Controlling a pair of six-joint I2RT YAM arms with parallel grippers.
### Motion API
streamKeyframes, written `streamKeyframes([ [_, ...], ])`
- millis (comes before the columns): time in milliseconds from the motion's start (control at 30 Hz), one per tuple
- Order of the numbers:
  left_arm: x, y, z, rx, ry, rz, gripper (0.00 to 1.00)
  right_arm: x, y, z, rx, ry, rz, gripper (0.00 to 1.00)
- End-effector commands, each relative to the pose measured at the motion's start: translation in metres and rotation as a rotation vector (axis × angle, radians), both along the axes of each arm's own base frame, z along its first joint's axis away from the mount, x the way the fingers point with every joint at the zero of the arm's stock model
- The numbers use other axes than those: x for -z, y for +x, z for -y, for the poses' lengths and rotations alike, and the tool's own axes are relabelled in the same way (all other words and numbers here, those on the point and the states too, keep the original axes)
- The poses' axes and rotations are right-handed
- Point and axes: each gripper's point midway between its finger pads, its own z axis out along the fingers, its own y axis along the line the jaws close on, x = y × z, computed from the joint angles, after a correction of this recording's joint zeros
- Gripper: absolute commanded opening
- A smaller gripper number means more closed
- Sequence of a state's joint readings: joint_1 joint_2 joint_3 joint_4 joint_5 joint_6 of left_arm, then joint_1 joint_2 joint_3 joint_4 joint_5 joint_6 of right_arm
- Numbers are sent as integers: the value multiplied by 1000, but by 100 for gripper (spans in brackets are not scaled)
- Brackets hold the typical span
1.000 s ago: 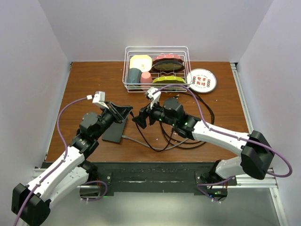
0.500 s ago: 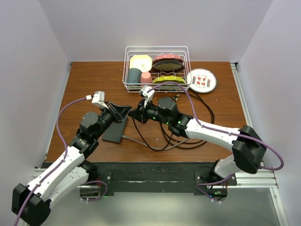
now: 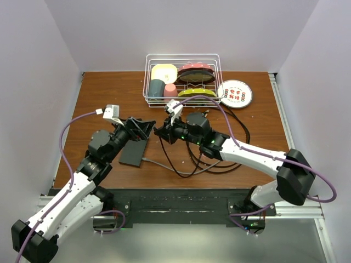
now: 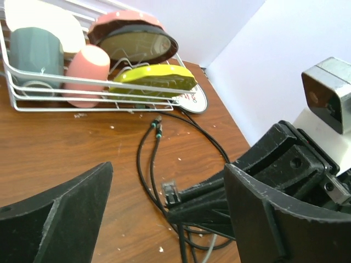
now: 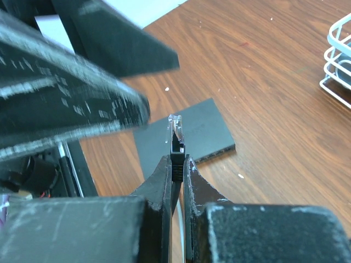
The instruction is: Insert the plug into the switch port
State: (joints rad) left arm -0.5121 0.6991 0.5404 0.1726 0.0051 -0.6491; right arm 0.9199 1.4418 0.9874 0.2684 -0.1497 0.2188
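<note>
- The flat, matte black rectangular switch (image 3: 134, 152) lies on the brown wood-grain table (image 3: 98, 93), left of centre in the near half. A thin grey cable (image 3: 162, 164) leaves its near right corner and runs off to the right.
- To the right of the switch, a thin glossy black cable (image 3: 192, 161) lies in loose loops on the wood.
- Just past the switch's far right corner, the right gripper (image 3: 159, 133) has its black fingers (image 5: 156, 197) pressed together on the dark rubbery boot of the plug (image 5: 175, 134). The plug's clear, hard plastic tip stands out of the grip and touches nothing.
- Above the switch's far end, the left gripper (image 3: 146, 129) hangs with its scuffed, wedge-shaped black fingers (image 4: 60, 213) spread wide and nothing between them. It faces the right gripper closely.
- By my judgement, the plug is gripped and carried but not yet seated.
- The next move calls for closing the left gripper on the plug and letting go with the right, before lining it up with one port and pushing straight in. The sockets are too small to make out here.
- The switch looks light and unfixed, so it may slide under the push; the freed right gripper could brace it.
- At the far edge stands a white wire dish rack (image 3: 182, 55) holding a smooth pink cup (image 3: 170, 90) and a yellow-green dish (image 3: 196, 92).
- Right of the rack lies a round white disc with red print (image 3: 235, 93).
</note>
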Motion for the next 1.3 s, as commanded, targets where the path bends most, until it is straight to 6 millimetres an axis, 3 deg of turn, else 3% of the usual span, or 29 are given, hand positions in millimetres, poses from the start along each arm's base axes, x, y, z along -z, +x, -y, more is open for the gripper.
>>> streamKeyframes([
  [0,-27,2,-6,-13,102,128,88,-16,1,16,-72,2,31,0],
  [100,-31,-5,0,44,142,195,88,-17,3,29,-137,52,-3,0],
  [200,-38,-18,8,120,145,278,87,-22,-11,33,-274,95,-29,0],
  [433,-47,-70,39,421,101,480,84,-44,-68,34,-644,182,11,0],
  [467,-51,-75,43,452,98,504,83,-54,-78,36,-695,213,34,0],
  [600,-44,-92,58,607,96,520,79,-64,-92,40,-763,251,36,0],
  [767,-45,-97,63,656,74,533,69,-71,-95,41,-779,267,36,0],
  [1067,-49,-110,64,704,26,572,39,-70,-93,40,-763,266,22,0],
  [1167,-50,-115,65,729,13,582,24,-69,-93,39,-769,267,12,0],
  [1200,-49,-114,66,733,9,574,12,-69,-93,39,-770,267,11,0],
  [1267,-50,-114,67,738,-1,573,0,-68,-90,38,-763,265,4,0],
])
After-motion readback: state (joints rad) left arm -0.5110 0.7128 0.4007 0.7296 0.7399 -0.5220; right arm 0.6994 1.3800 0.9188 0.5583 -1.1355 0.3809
